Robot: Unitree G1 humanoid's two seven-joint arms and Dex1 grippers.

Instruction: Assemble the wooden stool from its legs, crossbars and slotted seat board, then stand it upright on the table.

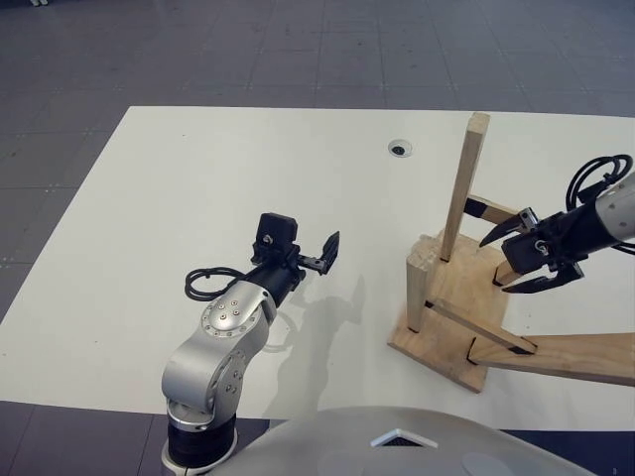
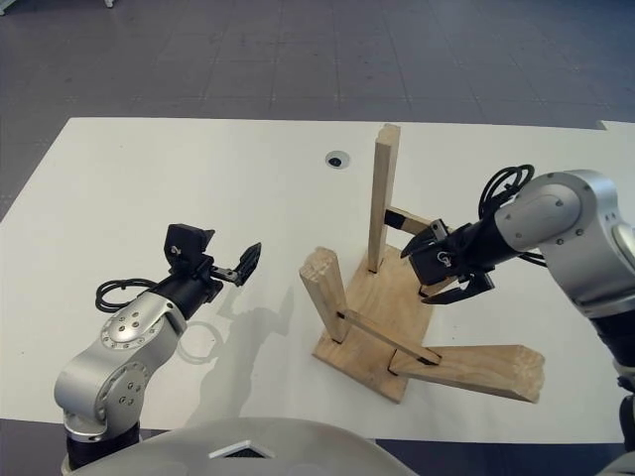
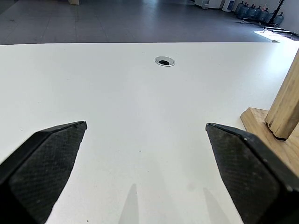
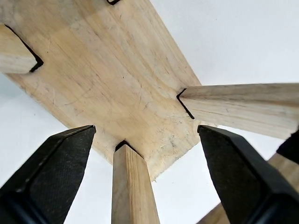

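The wooden stool lies upside down on the white table, its slotted seat board point(image 1: 444, 332) flat with the legs pointing up. One tall leg point(image 1: 463, 186) stands at the far corner and a shorter leg point(image 1: 419, 288) at the near left. Another leg point(image 1: 571, 355) leans out low to the right, tied in by a crossbar point(image 1: 481, 325). My right gripper point(image 1: 526, 256) is open, its fingers on either side of the fourth leg point(image 4: 133, 186) without touching it. My left gripper point(image 1: 322, 253) hovers open over bare table, left of the stool, holding nothing.
A round cable hole point(image 1: 399, 149) sits in the table behind the stool. The table's near edge point(image 1: 99, 405) runs just in front of the left arm. Dark floor lies beyond the far edge.
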